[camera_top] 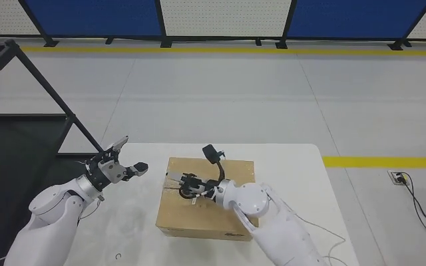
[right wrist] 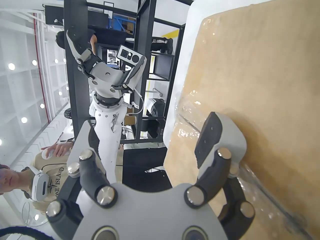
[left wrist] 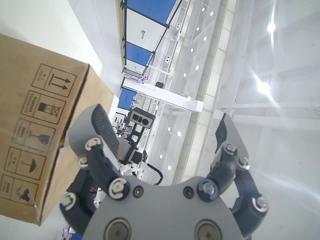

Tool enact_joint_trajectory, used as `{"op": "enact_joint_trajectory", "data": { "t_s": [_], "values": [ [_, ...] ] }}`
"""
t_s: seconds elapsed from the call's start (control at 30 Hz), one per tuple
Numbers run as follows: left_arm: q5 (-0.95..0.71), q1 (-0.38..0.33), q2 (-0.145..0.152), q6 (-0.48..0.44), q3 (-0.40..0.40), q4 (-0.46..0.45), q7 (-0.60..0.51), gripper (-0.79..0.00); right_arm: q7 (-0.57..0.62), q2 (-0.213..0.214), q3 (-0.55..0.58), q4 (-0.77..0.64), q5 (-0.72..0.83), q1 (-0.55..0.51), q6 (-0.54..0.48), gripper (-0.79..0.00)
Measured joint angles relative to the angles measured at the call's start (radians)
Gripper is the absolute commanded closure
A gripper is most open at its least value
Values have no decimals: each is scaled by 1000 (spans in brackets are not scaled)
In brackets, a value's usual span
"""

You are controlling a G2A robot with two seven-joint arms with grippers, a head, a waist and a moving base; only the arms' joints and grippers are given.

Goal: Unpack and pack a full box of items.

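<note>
right gripper (right wrist: 150, 138) fingers spread apart, nothing held between them. one finger (right wrist: 210, 133) lay flat over the clear tape (right wrist: 186, 119) on the centre seam of the cardboard box (right wrist: 262, 76); looked to be resting on it, though contact could not be confirmed. the other finger was held off past the box's edge. in the top view this gripper sat over the left part of the box top, its arm crossing the lid from the robot's right. left gripper (left wrist: 162, 126) also released, fingers wide, nothing between the ribbed pads (left wrist: 102, 121). it was raised above the table (camera_top: 293, 179), apart from the box on the robot's left, with the fingers tilted upward. from its wrist view, the box's side panel with printed handling symbols stood just beside one finger. the box was shut, flaps down and taped, resting flat near the middle of the white table, long side toward the robot. blue and white partition panels (camera_top: 226, 16) stood across the floor beyond the table.
</note>
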Motion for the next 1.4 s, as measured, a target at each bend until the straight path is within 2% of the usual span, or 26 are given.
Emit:
{"op": "enact_joint_trajectory", "data": {
  "t_s": [0.47,0.7,0.97,1.23,1.4],
  "values": [
    [0,0,0,0,0,0,0,-785,-10,91,314,-368,-66,-336,18,-785],
    [0,0,0,0,0,0,0,-785,-35,115,430,-486,-65,-477,24,-785],
    [0,0,0,0,0,0,0,-785,-124,131,534,-612,-37,-632,-12,-785],
    [0,0,0,0,0,0,0,-785,-183,135,558,-652,13,-684,-72,-785],
    [0,0,0,0,0,0,0,-785,-174,133,497,-615,4,-627,-74,-785]
  ]
}}
